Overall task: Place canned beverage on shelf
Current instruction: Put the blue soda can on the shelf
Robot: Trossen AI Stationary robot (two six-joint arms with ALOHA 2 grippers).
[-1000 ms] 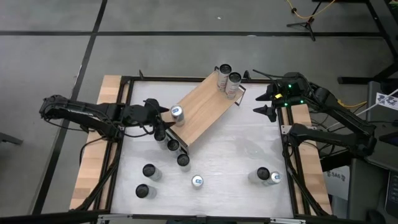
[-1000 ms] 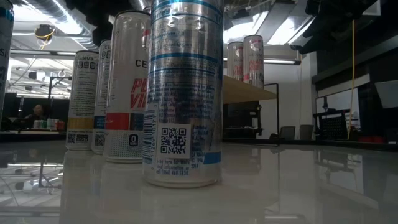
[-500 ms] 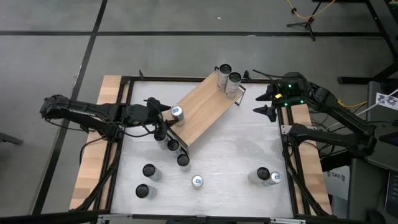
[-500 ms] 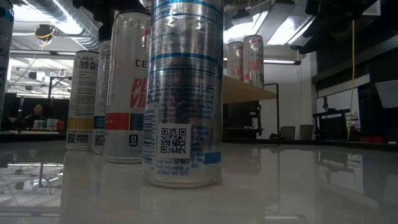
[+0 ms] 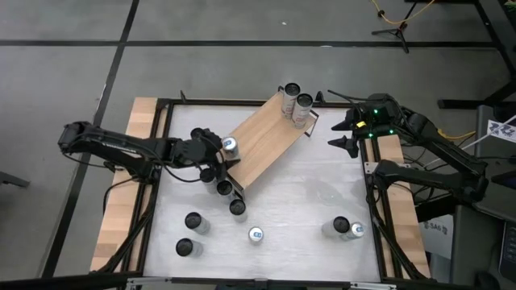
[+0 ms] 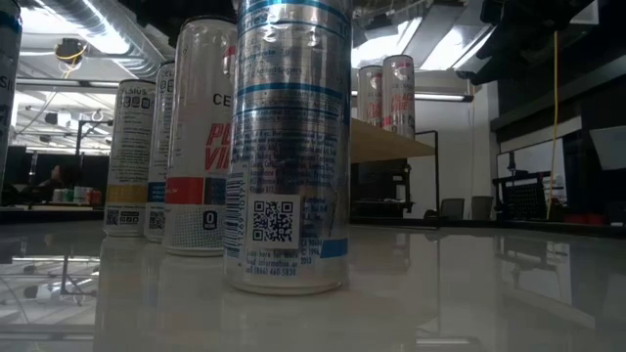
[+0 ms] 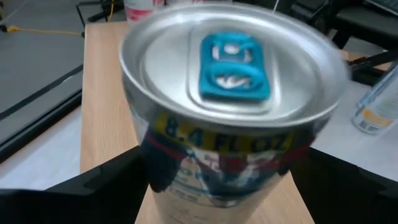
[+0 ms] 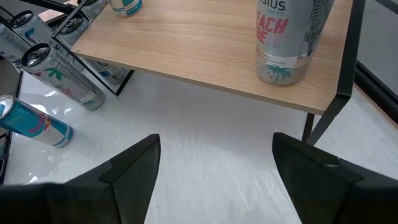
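Counter [image 5: 306, 193]: eight cans left to shelve | left tool [image 5: 216, 150]: fingers wide around blue-tab can [image 5: 230, 145] on shelf [image 5: 266, 141] near end | far end: two cans placed | right tool [image 5: 343, 133]: half open, empty

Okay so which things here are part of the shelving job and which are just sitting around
In the job:
- shelf
- blue-tab can, standing on the shelf between the left end effector fingers

Lying about:
- two cans at the shelf's far end
- cans on the table
- right end effector, waiting
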